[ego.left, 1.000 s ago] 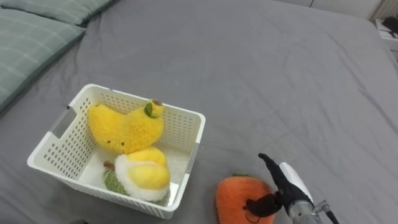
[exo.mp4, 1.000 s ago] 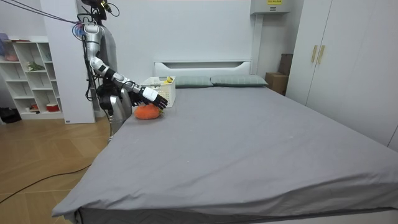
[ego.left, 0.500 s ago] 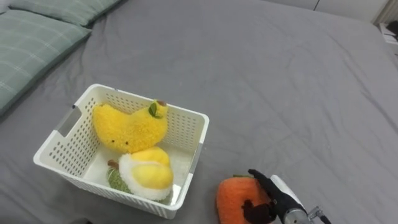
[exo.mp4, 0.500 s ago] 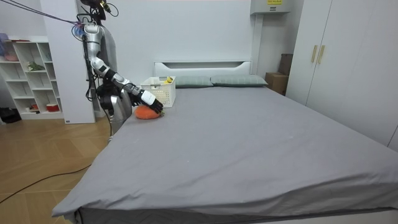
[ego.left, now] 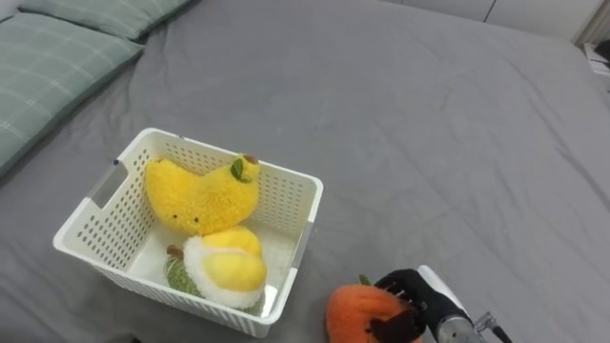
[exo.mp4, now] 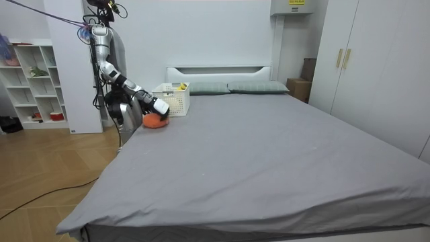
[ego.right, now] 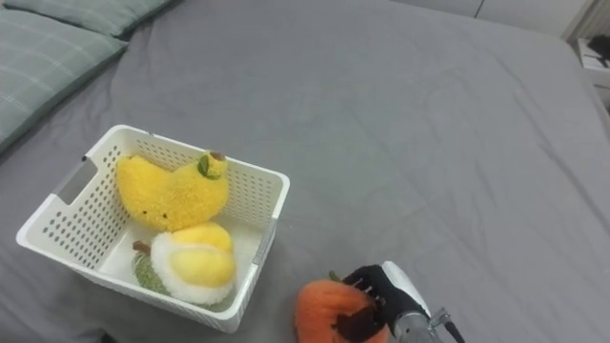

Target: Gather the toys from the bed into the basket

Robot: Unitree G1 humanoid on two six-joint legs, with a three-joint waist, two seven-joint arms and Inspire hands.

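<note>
An orange plush toy [ego.left: 355,314] lies on the grey bed at the lower edge of the eye views, just right of a white perforated basket [ego.left: 311,202]. My right hand [ego.left: 420,294] comes in from the lower right and its dark fingers curl over the toy's right side. In the basket lie a yellow plush with a green leaf [ego.left: 199,195] and a yellow-and-white plush [ego.left: 227,268]. In the room view I stand at the bed's far-left corner, right hand [exo.mp4: 160,107] down on the orange toy [exo.mp4: 154,122] beside the basket [exo.mp4: 177,98].
Green checked pillows [ego.left: 55,65] lie at the upper left, near the headboard [exo.mp4: 218,70]. The grey sheet [ego.left: 448,143] stretches flat to the right and far side. A white shelf unit [exo.mp4: 32,81] and a wardrobe [exo.mp4: 376,67] stand beside the bed.
My right hand has come down from straight fingers beside the orange toy to curling round it. The toy has shifted slightly left, toward the basket.
</note>
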